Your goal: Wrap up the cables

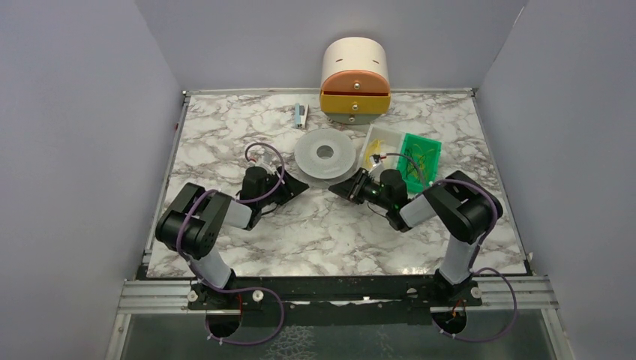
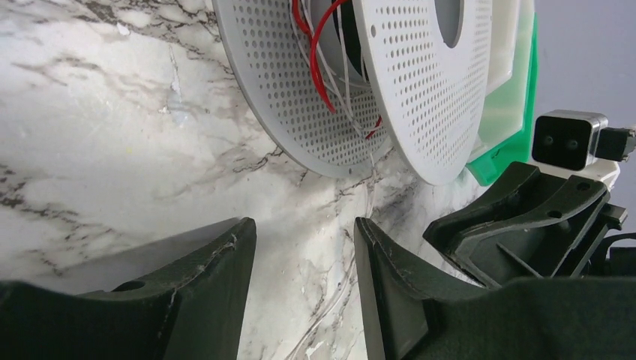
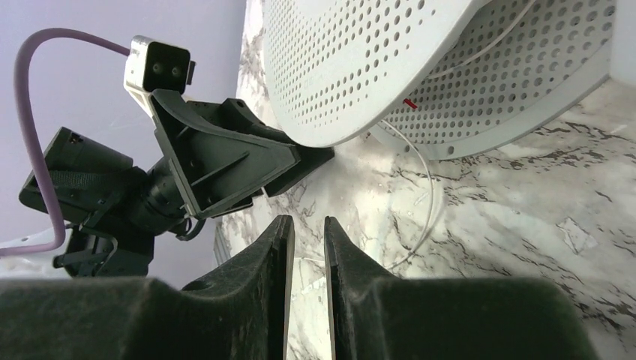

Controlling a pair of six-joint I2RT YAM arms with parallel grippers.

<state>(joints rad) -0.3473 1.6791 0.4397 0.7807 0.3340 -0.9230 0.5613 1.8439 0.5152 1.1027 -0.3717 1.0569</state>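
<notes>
The red cables (image 2: 319, 56) are wound between the two perforated flanges of a white spool (image 1: 325, 152), which lies flat on the marble table; a short red end also shows in the right wrist view (image 3: 409, 103). A thin white wire (image 2: 352, 274) trails from the spool across the table (image 3: 429, 199). My left gripper (image 2: 304, 232) is open and empty, low on the table just in front of the spool's near-left rim (image 1: 296, 184). My right gripper (image 3: 307, 225) sits at the near-right rim (image 1: 343, 187), its jaws only a narrow gap apart with nothing seen between them.
A green tray (image 1: 418, 159) of thin wires and a white tray (image 1: 382, 142) stand right of the spool. A cream and orange drawer unit (image 1: 355, 75) stands at the back edge, a small box (image 1: 301, 115) to its left. The two grippers face each other closely.
</notes>
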